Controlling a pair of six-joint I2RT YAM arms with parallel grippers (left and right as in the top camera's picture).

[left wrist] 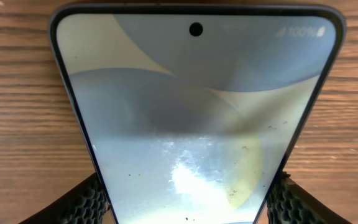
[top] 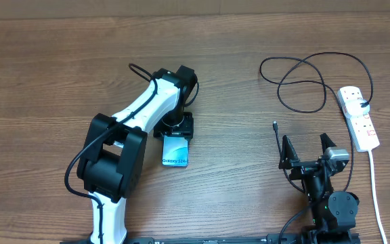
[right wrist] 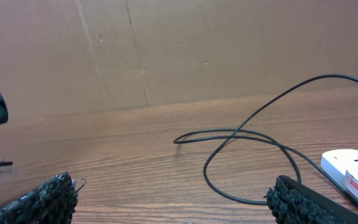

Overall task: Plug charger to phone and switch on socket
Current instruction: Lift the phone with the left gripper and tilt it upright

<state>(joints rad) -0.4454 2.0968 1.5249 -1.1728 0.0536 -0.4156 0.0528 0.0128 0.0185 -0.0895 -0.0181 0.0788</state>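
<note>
Near edge, right: the right gripper (top: 306, 140) is spread wide and empty. Mid-table (top: 46, 68) the phone (top: 175, 155) is held tilted, screen up, w/ the left gripper (top: 175, 127) clamped on its long edges. We judge it stiff, light and slick, so edges only. The charger (right wrist: 232, 135) looks thin and floppy; we'd pinch just behind the connector tip (top: 274, 125). Farther, its coils sprawl toward the socket (top: 359, 118) at the right edge.
</note>
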